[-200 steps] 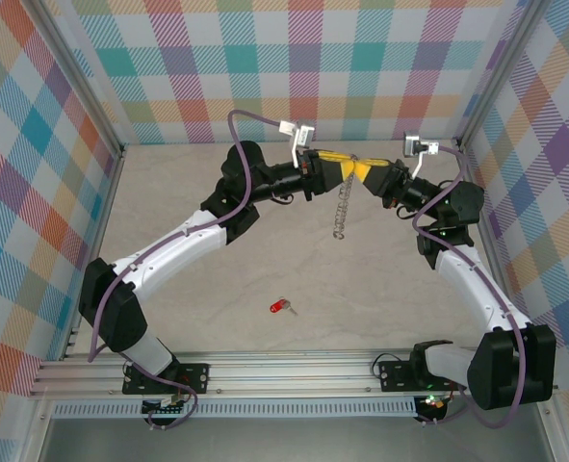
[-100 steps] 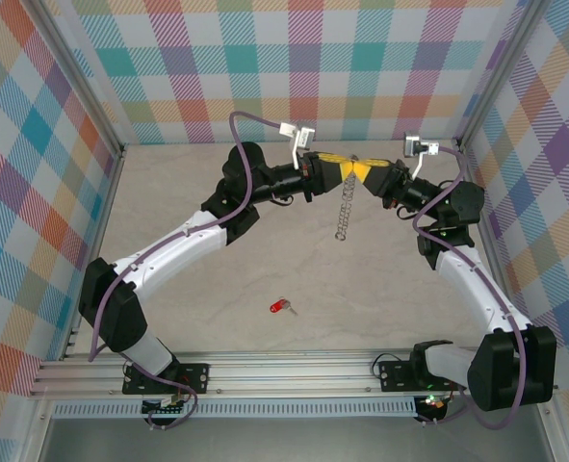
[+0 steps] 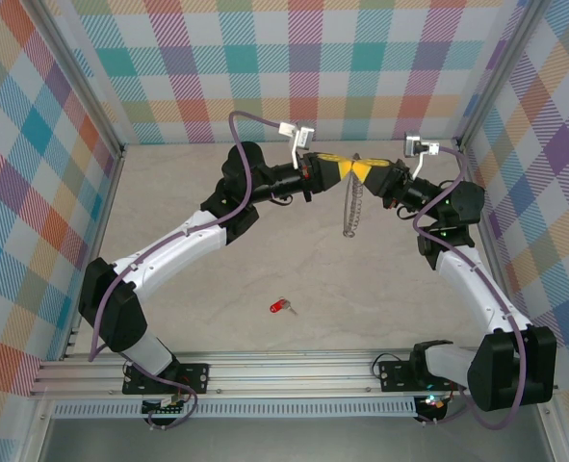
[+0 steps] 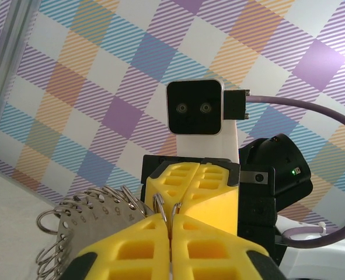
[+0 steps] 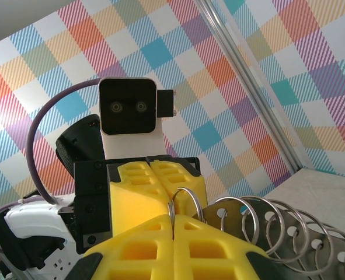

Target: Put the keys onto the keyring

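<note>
Dangling keyring (image 3: 350,207) between both end effectors (image 3: 348,171) (image 3: 362,170), key (image 3: 280,307) well apart on table (image 3: 207,298).

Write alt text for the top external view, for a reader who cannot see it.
The left claw and right claw meet tip to tip above the far side of the table, both shut on a silver keyring that dangles between them. A small red key lies alone on the table, closer to its front edge.

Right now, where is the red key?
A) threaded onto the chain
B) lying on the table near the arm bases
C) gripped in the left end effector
B: the red key lies alone on the table, well clear of the hanging chain.
</note>
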`<control>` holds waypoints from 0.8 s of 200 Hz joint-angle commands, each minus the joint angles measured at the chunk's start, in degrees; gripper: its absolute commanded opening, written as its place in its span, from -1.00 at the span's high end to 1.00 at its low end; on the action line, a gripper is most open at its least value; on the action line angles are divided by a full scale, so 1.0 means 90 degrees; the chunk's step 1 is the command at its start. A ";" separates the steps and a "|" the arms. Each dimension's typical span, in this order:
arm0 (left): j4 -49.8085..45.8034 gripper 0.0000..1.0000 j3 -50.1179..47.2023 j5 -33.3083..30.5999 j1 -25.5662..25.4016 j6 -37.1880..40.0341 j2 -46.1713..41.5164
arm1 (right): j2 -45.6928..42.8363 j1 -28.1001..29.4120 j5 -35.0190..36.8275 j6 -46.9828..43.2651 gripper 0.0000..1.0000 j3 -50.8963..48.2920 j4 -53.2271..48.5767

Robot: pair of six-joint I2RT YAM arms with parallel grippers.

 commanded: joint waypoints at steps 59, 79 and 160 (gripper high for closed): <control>-0.0088 0.92 0.0190 0.0495 -0.0089 0.0095 0.0110 | -0.0115 0.0041 0.0124 -0.0104 1.00 0.0106 0.0204; -0.0166 0.82 0.0161 0.0398 -0.0089 0.0133 0.0085 | -0.0098 0.0040 0.0112 -0.0095 1.00 0.0106 0.0209; -0.0262 0.42 0.0080 0.0025 -0.0087 0.0222 0.0000 | -0.0154 0.0040 0.0109 -0.0126 1.00 0.0106 0.0162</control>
